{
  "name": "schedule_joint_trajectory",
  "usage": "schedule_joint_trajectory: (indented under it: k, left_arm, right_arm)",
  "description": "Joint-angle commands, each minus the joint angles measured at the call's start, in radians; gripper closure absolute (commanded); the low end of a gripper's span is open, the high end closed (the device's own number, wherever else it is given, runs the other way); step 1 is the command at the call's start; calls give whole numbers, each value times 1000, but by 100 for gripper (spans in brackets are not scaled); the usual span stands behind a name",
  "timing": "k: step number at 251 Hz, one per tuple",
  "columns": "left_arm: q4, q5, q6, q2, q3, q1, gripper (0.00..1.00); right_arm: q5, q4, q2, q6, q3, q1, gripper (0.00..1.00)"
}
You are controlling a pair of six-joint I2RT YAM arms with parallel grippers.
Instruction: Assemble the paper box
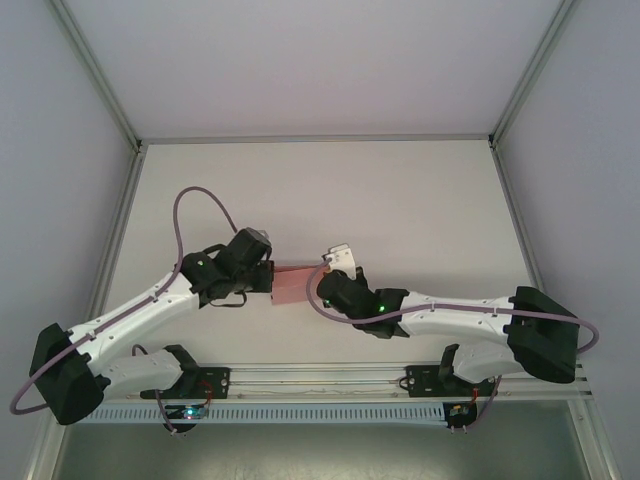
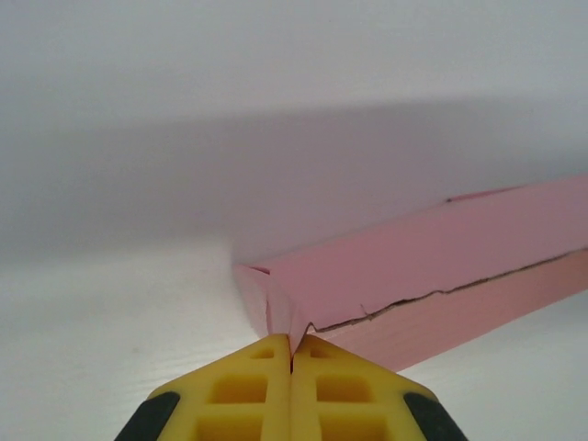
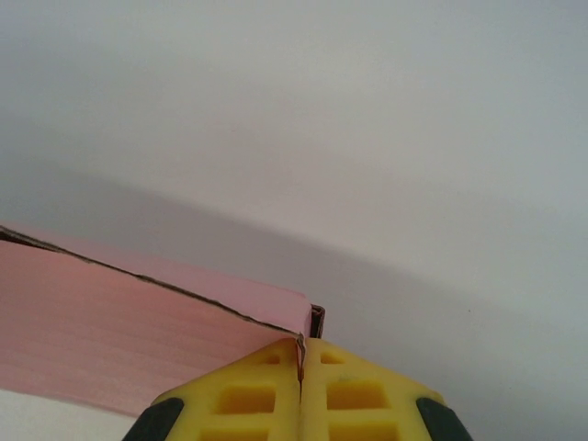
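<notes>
close to the lens in the left wrist view, the yellow fingers (image 2: 230, 395) of the left gripper (image 2: 291, 354) are pressed together with no gap, pinching a folded corner of the paper box (image 2: 432, 266). the box is thin pink card, partly formed. a long panel runs off to the right, with a ragged seam between its upper face and side wall. in the right wrist view the right gripper (image 3: 300, 356) is likewise clamped tight on the opposite end of the card, where a thin dark edge shows at the corner.

from above, the box lies between the two grippers near the middle of the white table (image 1: 400, 200). whether it rests on the surface or is lifted slightly cannot be told. gripping both ends probably steadies the card so a wall or flap can be creased without it sliding.

the left arm (image 1: 130, 315) stretches from its base at the lower left, diagonally up and inward, wrist turned toward the centre. the right arm (image 1: 450, 322) mirrors it from the lower right, lying low and reaching left. the two sets of fingertips face each other across the box.
</notes>
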Motion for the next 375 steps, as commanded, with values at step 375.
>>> schedule_joint_trajectory:
  k: [375]
  left_arm:
    - [224, -67, 19, -46, -284, -71, 100]
  right_arm:
    - [-57, 82, -77, -29, -126, 42, 70]
